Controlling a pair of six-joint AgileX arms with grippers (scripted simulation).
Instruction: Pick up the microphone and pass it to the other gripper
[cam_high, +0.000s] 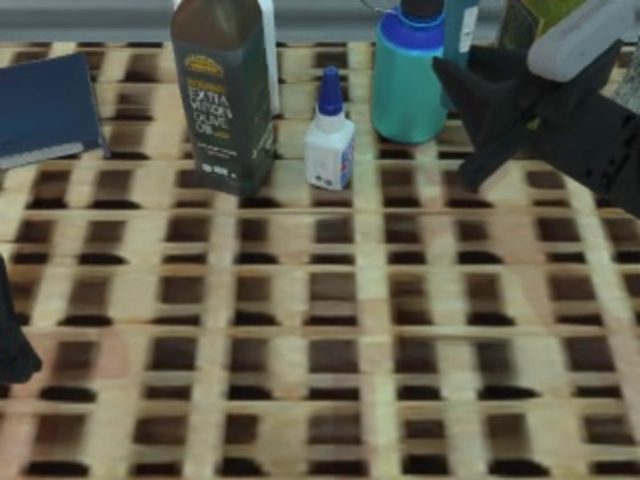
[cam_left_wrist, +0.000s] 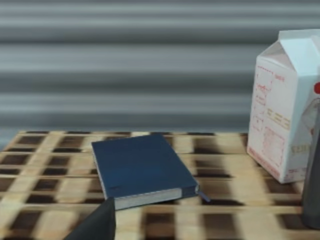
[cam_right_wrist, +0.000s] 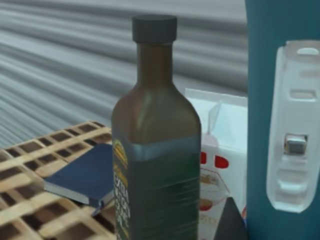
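Right gripper (cam_high: 465, 120): positioned at the table's (cam_high: 330, 300) far right, just beside the teal bottle (cam_high: 408, 85). Fingers are spread wide in a V with nothing between them.

Microphone (cam_high: 462, 25): upright at the far edge, just right of the teal bottle and close to the upper finger. In the right wrist view its teal handle with the white strip (cam_right_wrist: 280, 115) fills the near side, beside the oil bottle (cam_right_wrist: 155, 145).

Left gripper (cam_high: 10, 340): parked at the left edge, well apart from the microphone
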